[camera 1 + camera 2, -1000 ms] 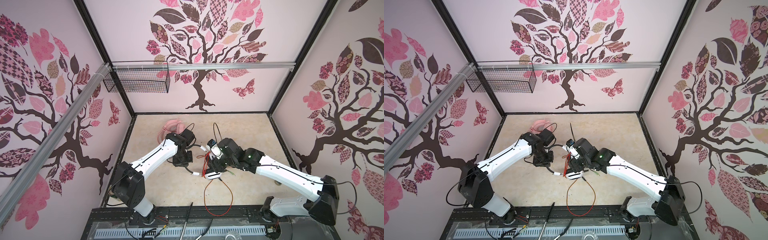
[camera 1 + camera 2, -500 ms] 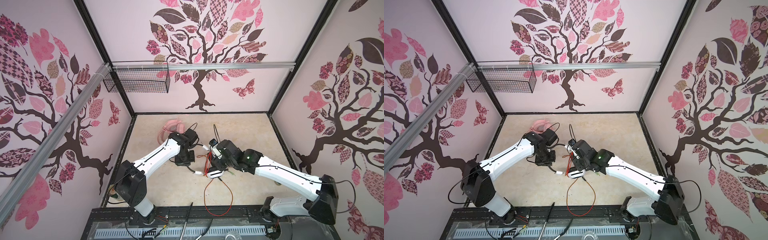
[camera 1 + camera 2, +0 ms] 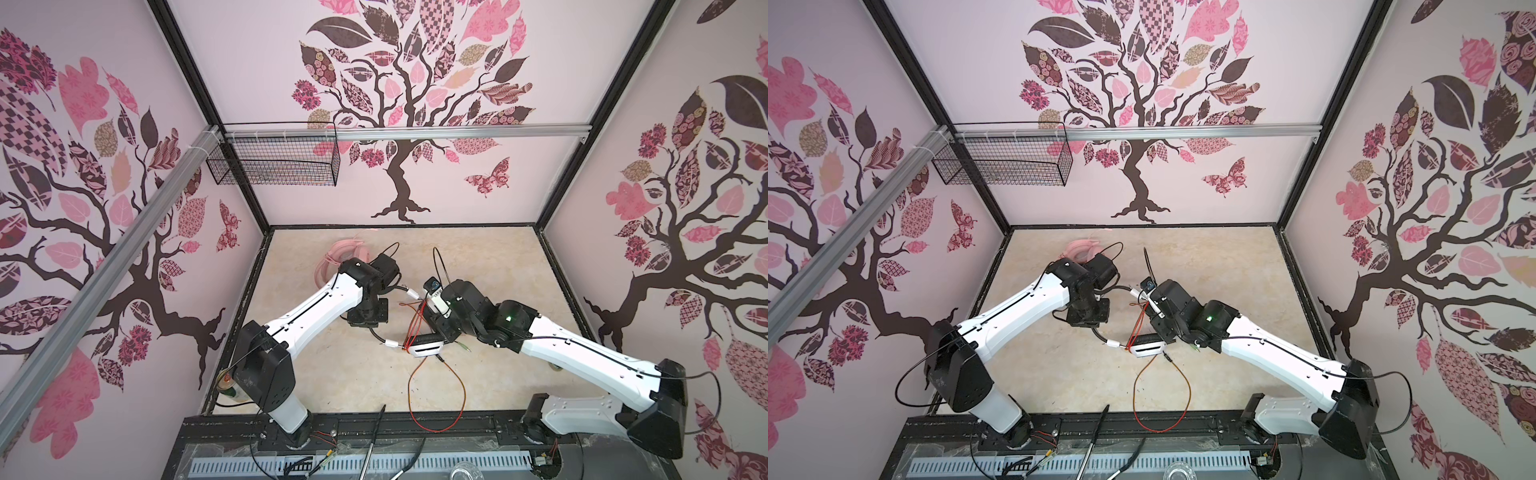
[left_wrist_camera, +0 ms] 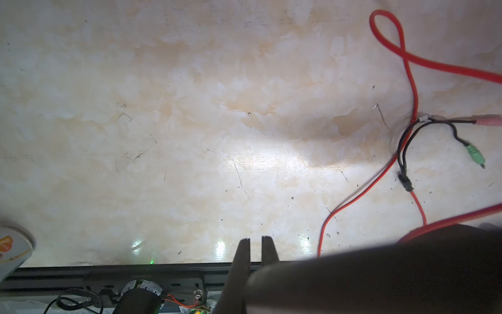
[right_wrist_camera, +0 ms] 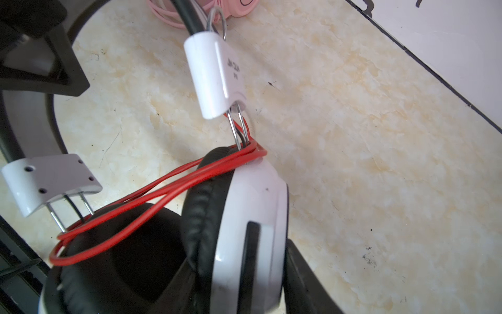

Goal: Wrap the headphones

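While the pink headset [image 3: 340, 259] lies back-left of the white headset [image 5: 252, 217], the left tool [image 4: 256, 244] stays pinched shut beside it. The right tool [image 3: 438, 332] has narrowed about its earcups, grip unclear. The loose cord [image 4: 448, 67] awaits winding.

Small grey print, illegible, on the white slider [image 5: 217, 73] of the white-and-black headset [image 5: 252, 217]; no other readable lettering.
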`<state>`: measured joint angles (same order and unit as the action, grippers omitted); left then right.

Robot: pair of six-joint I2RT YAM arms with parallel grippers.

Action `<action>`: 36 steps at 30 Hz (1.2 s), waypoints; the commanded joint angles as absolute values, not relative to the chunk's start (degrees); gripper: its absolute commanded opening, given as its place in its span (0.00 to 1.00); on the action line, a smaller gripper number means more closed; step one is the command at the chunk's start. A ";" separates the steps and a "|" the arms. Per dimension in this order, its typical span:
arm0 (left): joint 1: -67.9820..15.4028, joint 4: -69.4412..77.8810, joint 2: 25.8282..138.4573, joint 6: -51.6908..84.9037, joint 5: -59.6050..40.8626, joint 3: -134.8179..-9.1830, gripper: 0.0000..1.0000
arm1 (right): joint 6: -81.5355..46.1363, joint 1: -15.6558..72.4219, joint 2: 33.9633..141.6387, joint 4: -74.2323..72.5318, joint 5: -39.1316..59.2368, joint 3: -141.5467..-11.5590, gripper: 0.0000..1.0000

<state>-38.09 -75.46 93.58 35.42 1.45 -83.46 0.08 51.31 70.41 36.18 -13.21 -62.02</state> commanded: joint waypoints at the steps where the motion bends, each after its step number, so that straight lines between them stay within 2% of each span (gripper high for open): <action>1: -37.82 -77.19 92.63 32.59 3.05 -86.40 0.00 | 2.72 52.04 68.70 41.10 -12.71 -62.29 0.36; 4: -37.71 -76.73 91.85 32.61 3.65 -87.04 0.00 | 2.42 52.28 68.05 40.81 -12.20 -61.50 0.36; 9: -37.72 -77.10 91.80 32.52 3.01 -88.07 0.00 | 1.36 52.28 66.50 39.02 -7.49 -60.68 0.44; 11: -37.66 -77.18 91.68 32.60 3.64 -87.89 0.00 | 1.02 52.26 65.43 38.35 -5.67 -60.56 0.52; 16: -37.56 -77.17 90.95 32.41 5.28 -86.82 0.00 | 0.15 52.17 62.67 38.19 -3.39 -60.78 0.65; 25: -36.91 -77.61 90.67 32.62 5.11 -86.30 0.00 | -3.19 52.17 60.46 38.77 -2.09 -61.29 0.69; 36: -36.95 -76.87 91.40 33.57 0.60 -86.14 0.00 | -8.61 52.24 67.54 34.02 0.26 -59.50 0.70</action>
